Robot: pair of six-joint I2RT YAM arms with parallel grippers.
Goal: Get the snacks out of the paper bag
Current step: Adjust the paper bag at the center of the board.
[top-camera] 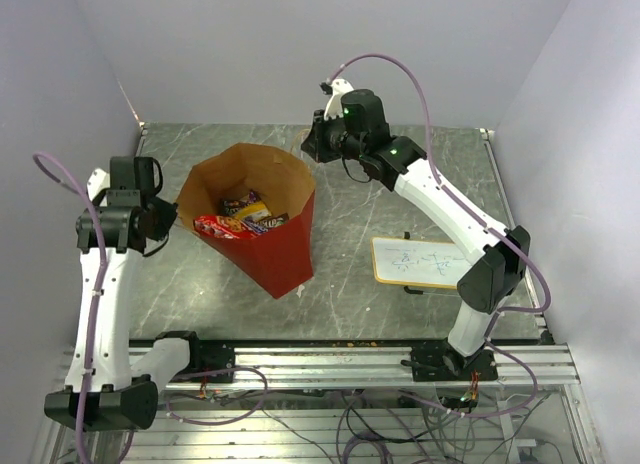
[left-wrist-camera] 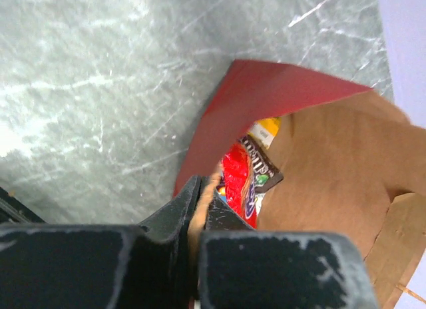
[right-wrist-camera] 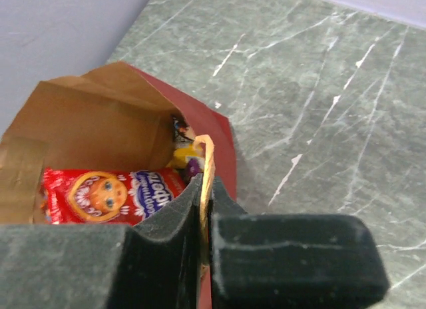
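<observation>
**Desk:** Where's the bag right now?

**Me:** I have the paper bag (top-camera: 285,259) standing open on the table (top-camera: 350,184) between my two arms, with its brown inside facing the top camera. The snacks (top-camera: 240,220) are all inside, up close to the rim. I can pick out a red packet (right-wrist-camera: 113,192), a yellow packet (right-wrist-camera: 183,156) and a dark packet (left-wrist-camera: 259,166).

**Desk:** And your grippers?

**Me:** My left gripper (left-wrist-camera: 200,189) is clamped on the bag's left handle, and a strip of brown paper runs between its fingers. My right gripper (right-wrist-camera: 205,189) is pinched closed at the far right rim on a thin pale strip. From the wrist view I can't say whether that strip is a loop handle or the paper edge itself.

**Desk:** Anything else on the table?

**Me:** A wood-framed white board (top-camera: 420,261) lies flat to the right, well apart from the bag and beside my right arm.
</observation>
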